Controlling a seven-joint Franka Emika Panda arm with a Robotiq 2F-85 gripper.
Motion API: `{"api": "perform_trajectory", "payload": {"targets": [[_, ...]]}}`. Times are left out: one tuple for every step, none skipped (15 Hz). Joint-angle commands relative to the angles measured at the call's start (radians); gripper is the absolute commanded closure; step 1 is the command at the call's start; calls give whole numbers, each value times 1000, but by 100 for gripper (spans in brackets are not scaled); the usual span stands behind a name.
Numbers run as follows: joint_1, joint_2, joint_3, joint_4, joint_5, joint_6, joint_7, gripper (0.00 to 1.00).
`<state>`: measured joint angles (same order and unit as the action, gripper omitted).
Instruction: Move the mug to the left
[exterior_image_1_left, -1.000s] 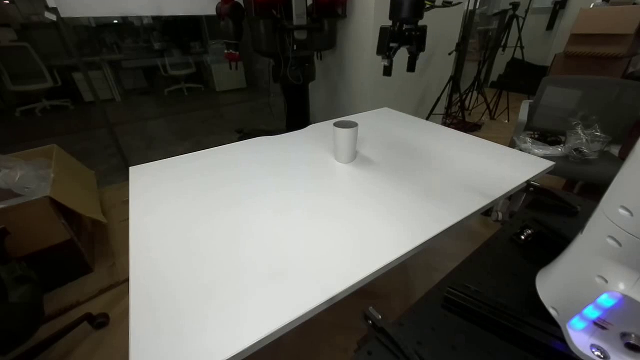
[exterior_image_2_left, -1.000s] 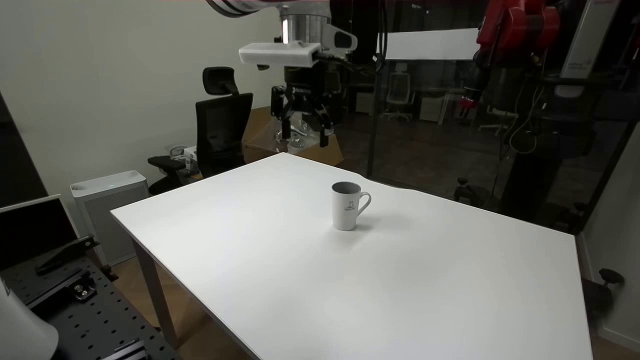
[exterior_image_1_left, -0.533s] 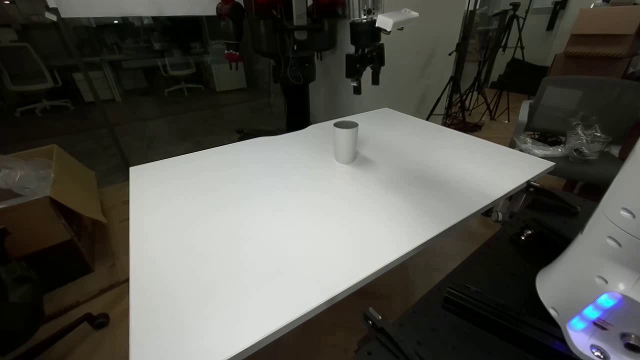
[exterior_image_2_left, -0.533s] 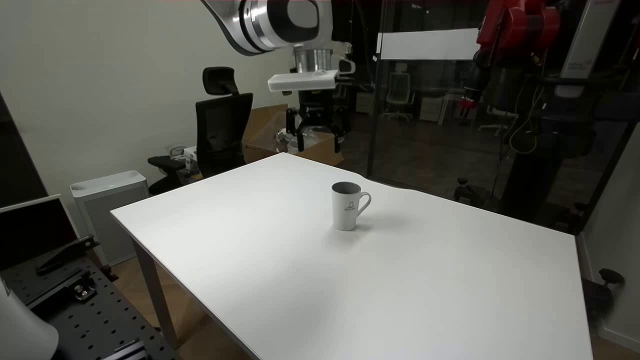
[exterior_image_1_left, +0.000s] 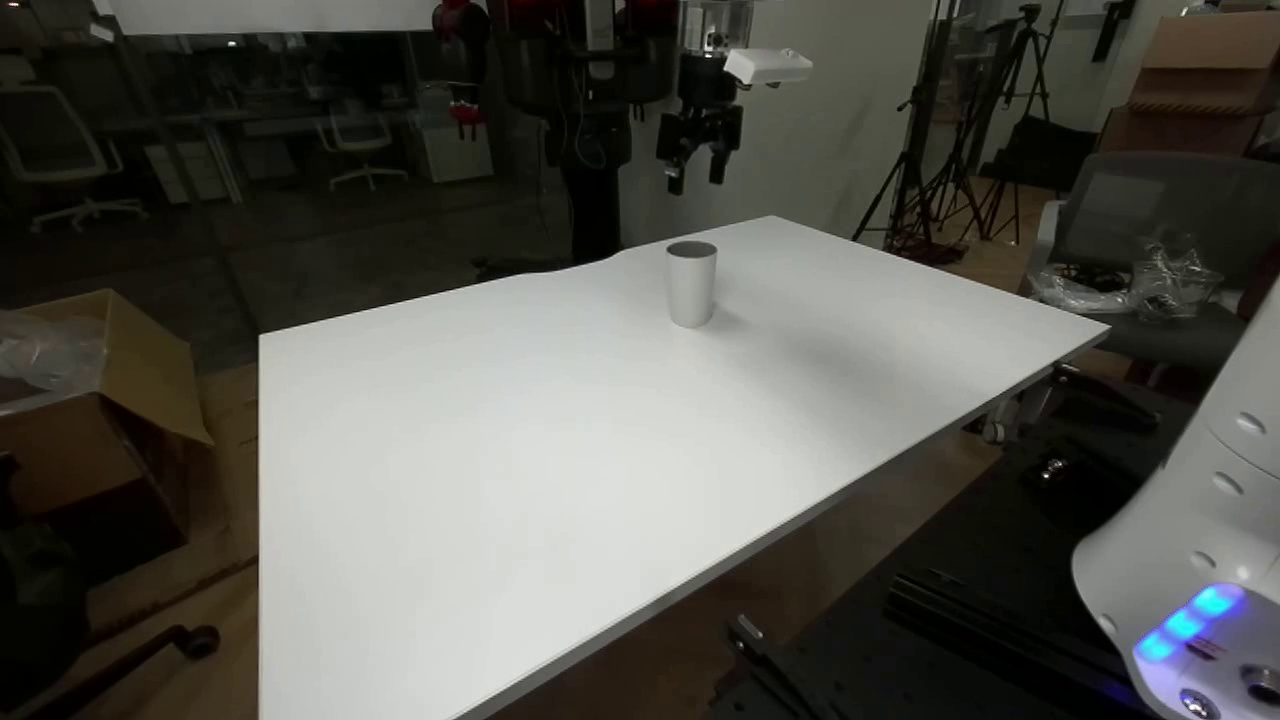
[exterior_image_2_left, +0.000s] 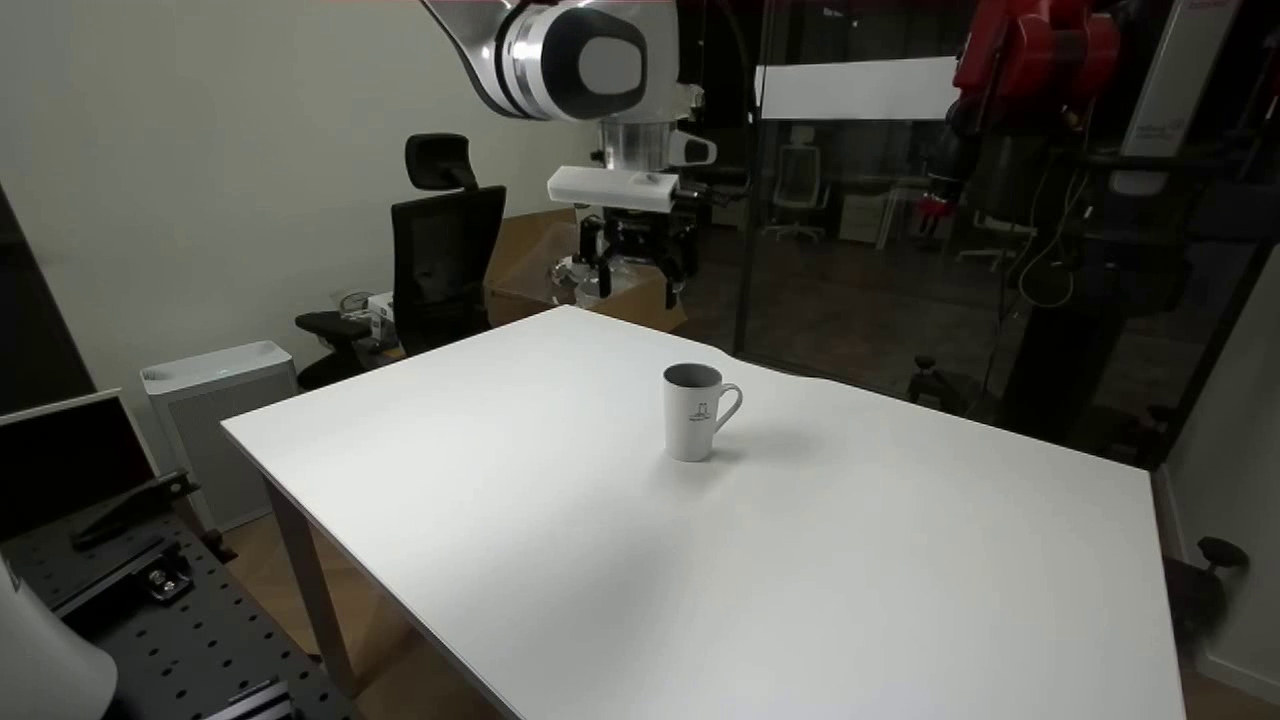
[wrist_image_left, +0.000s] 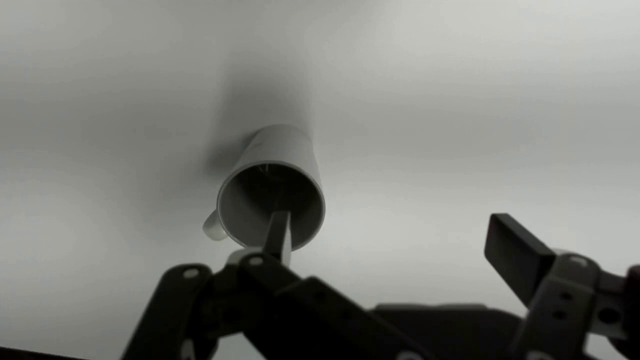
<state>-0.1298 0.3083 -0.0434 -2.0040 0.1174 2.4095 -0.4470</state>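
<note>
Mug (exterior_image_2_left: 685, 430): one, pale, near-cylindrical, with small dark print and side handle (exterior_image_2_left: 734, 404). Upright on the bench (exterior_image_2_left: 850, 550), nearer its notched edge than the opposite one. Interior shadowed; contents cannot be told.

Handling, as judged: rigid, probably ceramic; modest weight; smooth wall, liable to slip under a light squeeze; likely to chip or break if dropped.

Suggested hold: across the outer wall of the upper body, gripped from two sides, handle left outside.

End effector (wrist_image_left: 388, 221): fingers (wrist_image_left: 276, 235) spread well apart, holding nothing; above the bench, not touching the mug. In the wrist view a finger crosses the mug's mouth while the opposite finger (wrist_image_left: 517, 255) stands off to the side; a sideways correction seems called for before lowering.

Likely obstructions: the mug's own rim, and the handle, which shows on the overlapping finger's side.

Surroundings: cardboard box (exterior_image_1_left: 80, 440) and black office chair (exterior_image_2_left: 448, 265), both past the same end of the bench; grey chair (exterior_image_1_left: 1110, 215) bearing crumpled clear plastic (exterior_image_1_left: 1172, 285), past the other end; red-and-black robot (exterior_image_2_left: 1040, 60), beyond the notched edge.
</note>
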Motion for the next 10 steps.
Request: {"api": "perform_trajectory", "payload": {"targets": [[-22, 27, 24, 24, 14, 3, 0, 0], [-29, 56, 32, 49, 25, 3, 0, 0], [-34, 79, 36, 68, 30, 3, 0, 0], [-36, 93, 38, 80, 31, 3, 0, 0], [-32, 104, 32, 95, 17, -2, 14, 0], [-33, 119, 27, 114, 5, -10, 14, 0], [-30, 131, 19, 125, -13, -16, 25, 0], [-35, 147, 18, 141, -25, -25, 15, 0], [-42, 166, 19, 160, -37, -31, 0, 0], [-49, 185, 22, 182, -48, -47, -13, 0]]}}
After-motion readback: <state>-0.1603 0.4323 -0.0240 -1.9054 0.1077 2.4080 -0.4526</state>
